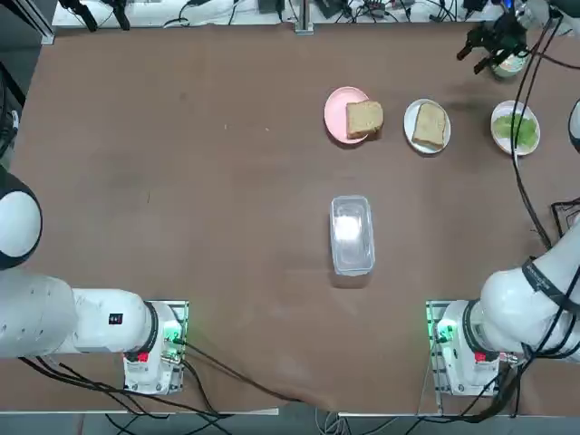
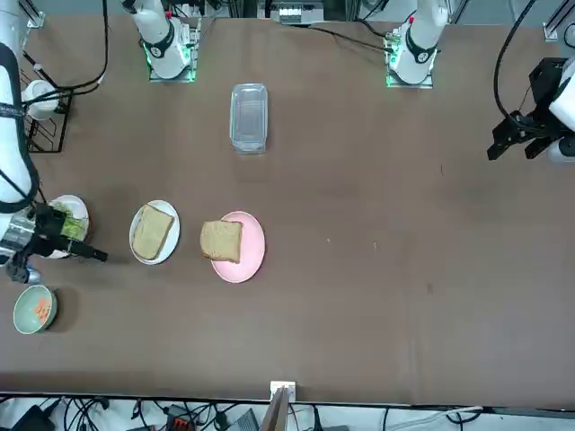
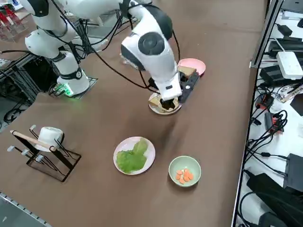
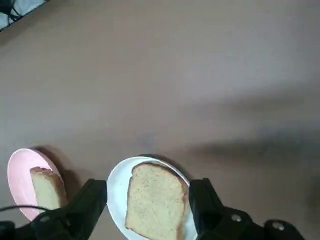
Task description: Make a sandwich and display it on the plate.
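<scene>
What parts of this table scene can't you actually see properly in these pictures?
- White plate, right side view: the right arm's wrist covers most of it and its bread.
- Right gripper, open, wrist view: its body is cut off by the picture's edge.
- Green bowl, top view: hidden under the arm's hand; its orange pieces show only in other views.
- Pink plate, wrist view: one finger overlaps it.

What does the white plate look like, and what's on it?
The white plate is small, round and plain, lying flat on the brown table. One tan bread slice covers most of it. It sits between a pink plate and a plate of lettuce. The right claw hangs open above it, not touching.
</scene>
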You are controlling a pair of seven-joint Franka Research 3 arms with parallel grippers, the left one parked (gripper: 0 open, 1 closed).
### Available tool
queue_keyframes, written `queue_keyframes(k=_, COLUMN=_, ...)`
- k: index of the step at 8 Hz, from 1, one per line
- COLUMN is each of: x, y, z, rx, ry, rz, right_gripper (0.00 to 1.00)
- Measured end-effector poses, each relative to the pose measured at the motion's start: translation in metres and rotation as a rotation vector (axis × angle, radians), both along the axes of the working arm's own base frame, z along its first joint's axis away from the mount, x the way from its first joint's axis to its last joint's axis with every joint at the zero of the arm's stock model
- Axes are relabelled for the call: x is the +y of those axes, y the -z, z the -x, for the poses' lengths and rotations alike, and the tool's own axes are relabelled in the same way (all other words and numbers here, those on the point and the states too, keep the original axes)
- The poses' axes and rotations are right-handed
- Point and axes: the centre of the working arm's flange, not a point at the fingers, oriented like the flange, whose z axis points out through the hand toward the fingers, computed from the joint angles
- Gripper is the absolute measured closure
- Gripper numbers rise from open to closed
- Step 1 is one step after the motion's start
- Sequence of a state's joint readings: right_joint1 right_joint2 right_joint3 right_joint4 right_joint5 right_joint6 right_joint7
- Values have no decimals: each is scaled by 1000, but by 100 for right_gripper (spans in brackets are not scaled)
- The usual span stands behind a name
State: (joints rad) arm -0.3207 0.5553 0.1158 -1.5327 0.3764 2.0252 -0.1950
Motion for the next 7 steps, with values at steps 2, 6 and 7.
queue_keyframes(k=2, x=18, y=-4, z=-5, rx=-1, ry=-39, rz=21, right_gripper=0)
queue_keyframes(k=6, x=-29, y=-2, z=4, rx=-8, ry=-290, rz=284, right_gripper=0)
queue_keyframes(k=7, x=-45, y=0, z=1, rx=-49, ry=-362, rz=325, right_gripper=0)
